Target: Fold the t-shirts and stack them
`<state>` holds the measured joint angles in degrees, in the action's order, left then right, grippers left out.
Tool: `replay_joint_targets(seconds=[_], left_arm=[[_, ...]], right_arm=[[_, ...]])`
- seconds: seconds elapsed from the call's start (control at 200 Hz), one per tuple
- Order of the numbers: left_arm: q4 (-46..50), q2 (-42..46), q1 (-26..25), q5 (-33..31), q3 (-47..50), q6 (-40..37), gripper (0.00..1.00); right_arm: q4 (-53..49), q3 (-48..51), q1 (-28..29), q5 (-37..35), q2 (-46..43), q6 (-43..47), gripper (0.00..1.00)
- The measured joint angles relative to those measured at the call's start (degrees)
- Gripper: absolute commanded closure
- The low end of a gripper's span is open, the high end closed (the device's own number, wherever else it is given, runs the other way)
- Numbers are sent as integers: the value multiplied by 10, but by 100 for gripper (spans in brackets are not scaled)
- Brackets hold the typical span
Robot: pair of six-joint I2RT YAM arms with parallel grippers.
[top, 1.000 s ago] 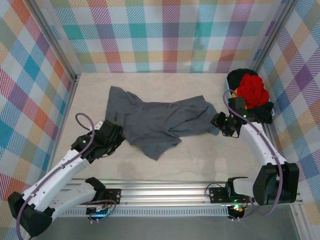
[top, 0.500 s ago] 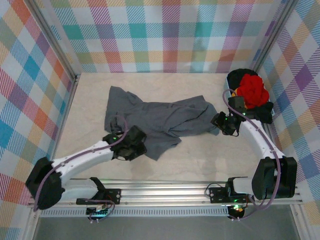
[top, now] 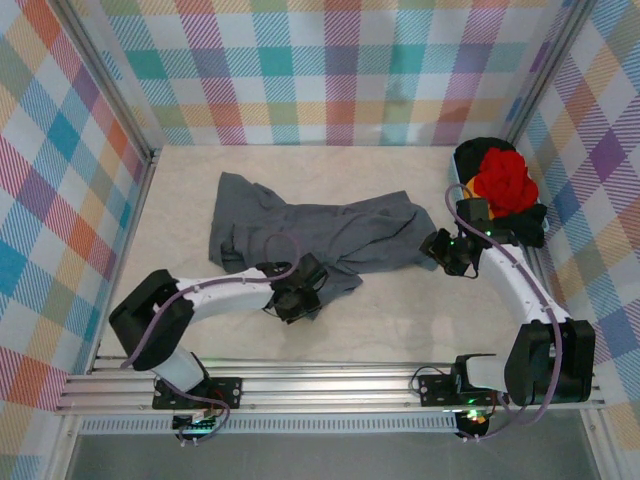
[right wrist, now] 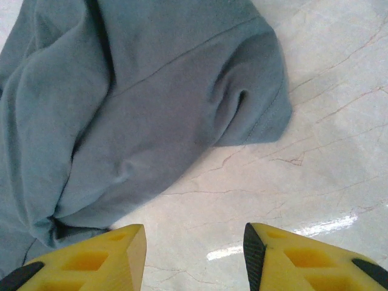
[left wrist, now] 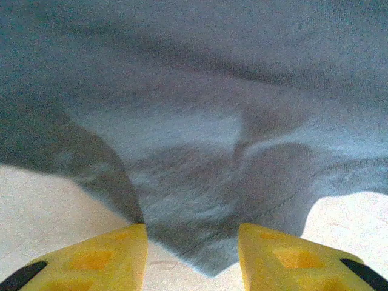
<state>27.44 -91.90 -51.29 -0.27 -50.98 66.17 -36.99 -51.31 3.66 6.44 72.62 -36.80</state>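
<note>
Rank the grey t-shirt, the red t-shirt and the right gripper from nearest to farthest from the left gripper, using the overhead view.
1. Grey t-shirt: its near hem lies right at the left gripper, mid-table.
2. Right gripper: across the table to the right, at the shirt's right end.
3. Red t-shirt: bunched in the far right corner, beyond the right gripper.

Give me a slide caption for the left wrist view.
Open yellow jaws frame a corner of the crumpled grey t-shirt on the pale table.

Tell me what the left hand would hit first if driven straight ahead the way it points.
The dark grey t-shirt: its near edge lies just ahead of the open left hand, though depth is unclear.
</note>
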Motion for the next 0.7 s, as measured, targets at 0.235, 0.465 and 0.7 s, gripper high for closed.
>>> replay_joint_targets(seconds=[0.235,0.465,0.7], left_arm=[[3,-57,-2,6,-47,2,85],[23,-60,-4,-30,-59,0,100],[111,104,1,-119,-39,-1,100]], right_arm=[[1,0,0,3,-2,-1,53],[0,0,0,0,-5,-2,53],[-14,-12,0,-39,-9,9,53]])
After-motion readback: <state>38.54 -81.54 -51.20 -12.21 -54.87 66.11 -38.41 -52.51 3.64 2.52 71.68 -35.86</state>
